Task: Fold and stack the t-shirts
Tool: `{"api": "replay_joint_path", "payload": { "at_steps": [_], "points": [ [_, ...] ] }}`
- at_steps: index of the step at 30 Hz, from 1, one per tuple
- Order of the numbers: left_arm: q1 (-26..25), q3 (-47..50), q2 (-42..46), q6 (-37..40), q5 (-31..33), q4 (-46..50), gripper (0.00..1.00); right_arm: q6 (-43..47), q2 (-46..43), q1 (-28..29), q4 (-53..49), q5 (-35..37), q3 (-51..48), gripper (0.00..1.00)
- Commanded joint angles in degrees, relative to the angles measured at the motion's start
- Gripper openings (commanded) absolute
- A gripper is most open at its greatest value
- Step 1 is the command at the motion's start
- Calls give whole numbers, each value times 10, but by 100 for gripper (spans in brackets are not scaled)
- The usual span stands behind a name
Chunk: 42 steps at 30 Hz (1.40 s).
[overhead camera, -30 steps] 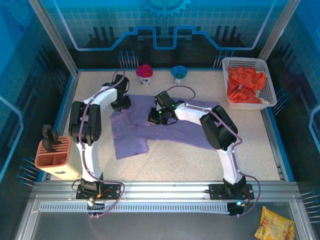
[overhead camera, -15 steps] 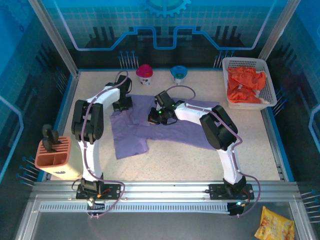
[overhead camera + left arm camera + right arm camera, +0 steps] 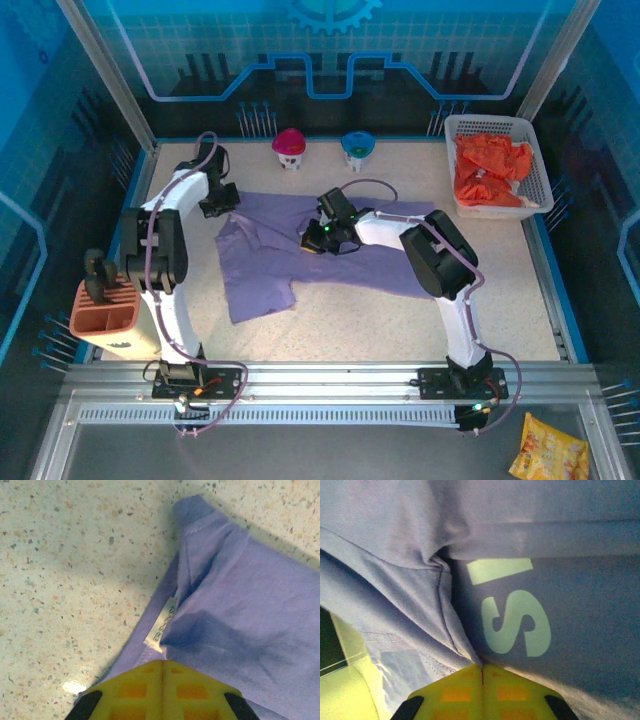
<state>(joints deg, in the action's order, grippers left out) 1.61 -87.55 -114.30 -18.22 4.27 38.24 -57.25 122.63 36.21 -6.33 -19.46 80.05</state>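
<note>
Cloth is all you are handling here, so expect it light, limp and quick to bunch or drag rather than hold a shape. On your left, the left fingers (image 3: 131, 689) are pressed fully together on the far left corner of the lavender t-shirt (image 3: 262, 268), just beside a white sewn-in label (image 3: 163, 624). The fabric rises off the table (image 3: 350, 325) into that pinch, so the hold looks like a thin fold of edge, which I judge could slip out if you pull hard. The shirt lies spread and creased, not yet folded, across the middle of the table between the two arms. Further right, the right fingers (image 3: 451, 694) are likewise closed tight, nipping a ridge of the same shirt near its middle, beside a pale printed letter (image 3: 517, 625). Seams and hems are your best holds: they are thicker and give less than the open panel, which only puckers. Move both pinches together and low so the cloth does not twist. At the far right the orange-red t-shirts (image 3: 488, 170) sit heaped in the white basket (image 3: 535, 165), looking equally soft and tangled, so take one by a single edge.
</note>
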Motion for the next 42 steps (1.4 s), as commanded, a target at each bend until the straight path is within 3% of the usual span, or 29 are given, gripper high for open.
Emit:
{"api": "replay_joint_path", "payload": {
  "at_steps": [1, 2, 5, 11, 17, 23, 42],
  "points": [
    [11, -11, -9, 6, -32, -11, 0, -8, -17, -6, -5, -10, -2, 2],
    [13, -17, -16, 9, -43, -10, 0, -9, -16, -6, -5, -11, -1, 2],
    [15, -21, -20, 5, -62, -8, 16, -7, -11, -5, -9, -17, 8, 3],
    [14, 18, 29, -21, -56, 6, 33, -3, -1, -4, -14, -24, 19, 3],
    [-26, 124, 118, -33, -71, -19, 29, -6, 5, -3, -6, -28, 20, 3],
    [-85, 202, 144, -42, -87, -67, 25, -7, 8, -1, -5, -28, 21, 2],
    [-120, 181, 62, -54, -37, -57, 20, -12, 5, 2, 4, -26, 10, 3]
  ]
}}
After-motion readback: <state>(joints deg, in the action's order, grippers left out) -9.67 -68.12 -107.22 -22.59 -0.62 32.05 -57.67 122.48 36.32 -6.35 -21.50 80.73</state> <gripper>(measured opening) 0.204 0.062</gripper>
